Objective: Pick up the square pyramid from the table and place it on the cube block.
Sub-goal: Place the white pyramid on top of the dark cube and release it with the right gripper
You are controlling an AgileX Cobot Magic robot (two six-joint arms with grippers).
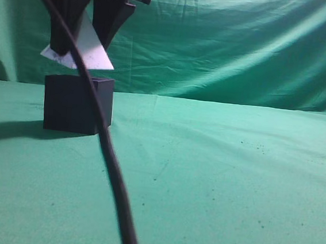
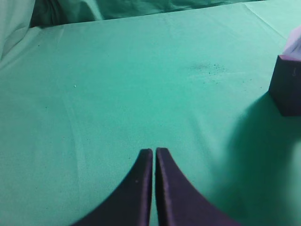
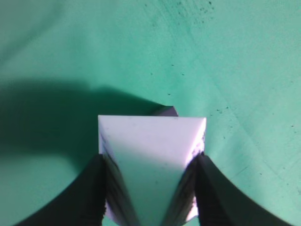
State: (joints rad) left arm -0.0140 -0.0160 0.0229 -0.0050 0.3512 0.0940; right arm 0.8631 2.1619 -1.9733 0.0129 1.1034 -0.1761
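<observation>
Hanging tilted in the right tool, pyramid clears cube.

Right tool: two matte black fingers, broad at the top, tapering to narrow tips, hung from a flat black crossbar. Thick black cable, blurred, curves down the exterior view. Left tool: same matte black, curved blade-shaped fingers, smooth faces. No markings or screws discernible.

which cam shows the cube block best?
Exterior view: the dark matte cube block stands whole on the green cloth. Left wrist view catches it cut off at the edge; right wrist view shows just a corner behind the pale pyramid.
</observation>
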